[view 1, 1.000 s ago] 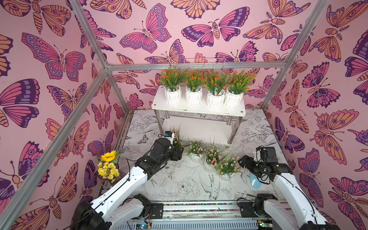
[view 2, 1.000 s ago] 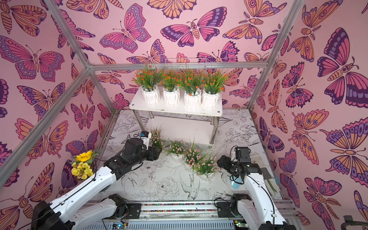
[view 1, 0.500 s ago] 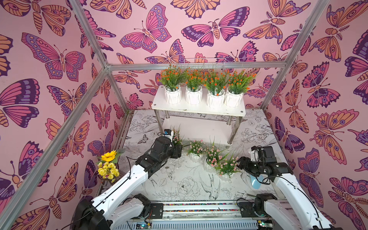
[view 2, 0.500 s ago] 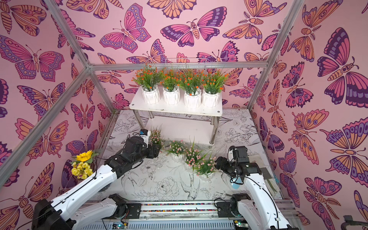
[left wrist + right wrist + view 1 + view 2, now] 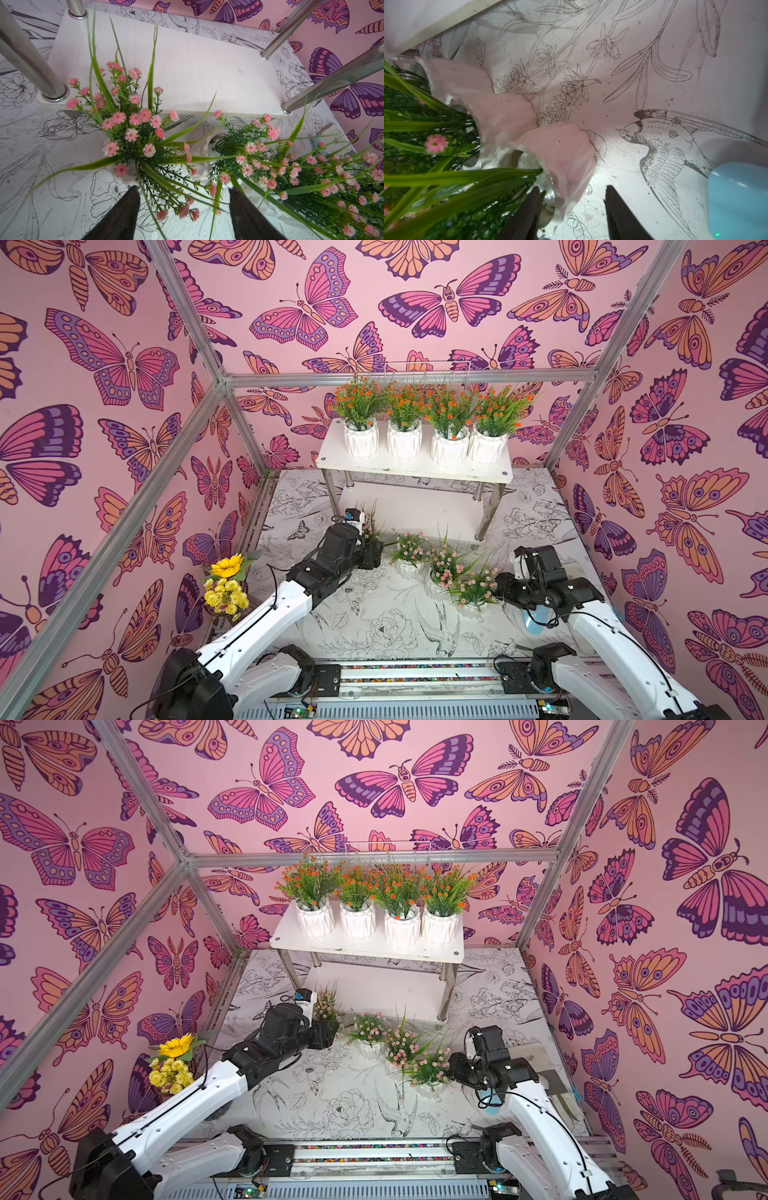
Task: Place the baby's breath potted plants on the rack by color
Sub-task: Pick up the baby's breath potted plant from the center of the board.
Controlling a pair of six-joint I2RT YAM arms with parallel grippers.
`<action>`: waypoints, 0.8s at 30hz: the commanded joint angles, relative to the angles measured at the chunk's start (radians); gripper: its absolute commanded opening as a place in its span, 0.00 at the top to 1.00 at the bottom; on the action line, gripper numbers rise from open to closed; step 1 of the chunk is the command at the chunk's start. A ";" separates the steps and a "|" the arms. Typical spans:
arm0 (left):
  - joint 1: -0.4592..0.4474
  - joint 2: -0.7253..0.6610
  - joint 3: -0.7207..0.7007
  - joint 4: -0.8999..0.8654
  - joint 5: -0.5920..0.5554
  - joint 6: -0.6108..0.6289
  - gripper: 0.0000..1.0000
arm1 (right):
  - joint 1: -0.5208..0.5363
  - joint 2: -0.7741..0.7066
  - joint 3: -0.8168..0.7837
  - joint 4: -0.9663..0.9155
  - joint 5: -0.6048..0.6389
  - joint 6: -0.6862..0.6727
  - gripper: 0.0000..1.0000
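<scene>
walls (image 5: 104, 364): pink panels with a flat butterfly print, held in grey metal framing.
table (image 5: 374, 614): smooth white top with black line-drawn flowers and birds.
rack (image 5: 415, 466): at the back of the table; two flat white rectangular boards on shiny round metal tube legs.
orange plants (image 5: 405, 439): four, side by side on the top board; white ribbed glazed pots, feathery green sprigs, tiny orange heads.
pink plants (image 5: 409, 551): four, on the table in front of the rack, in a diagonal line from its front-left leg toward the right arm; same pots, long grass blades, pink pompom heads.
sunflower bouquet (image 5: 226, 585): yellow, at the left table edge.
left gripper (image 5: 184, 188): dark tapered fingers spread; sprigs of the end pink plant lie between them, its pot just ahead of the tips.
right gripper (image 5: 571, 189): fingers apart, straddling the rim wall of the nearest pink pot; a gap shows on the outer side.
blue object (image 5: 737, 197): smooth, rounded, pale blue, beside the right gripper.
</scene>
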 commanded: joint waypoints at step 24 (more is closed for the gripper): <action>-0.003 -0.048 -0.039 0.019 0.034 -0.002 0.29 | 0.185 0.127 0.024 0.079 0.176 0.073 0.75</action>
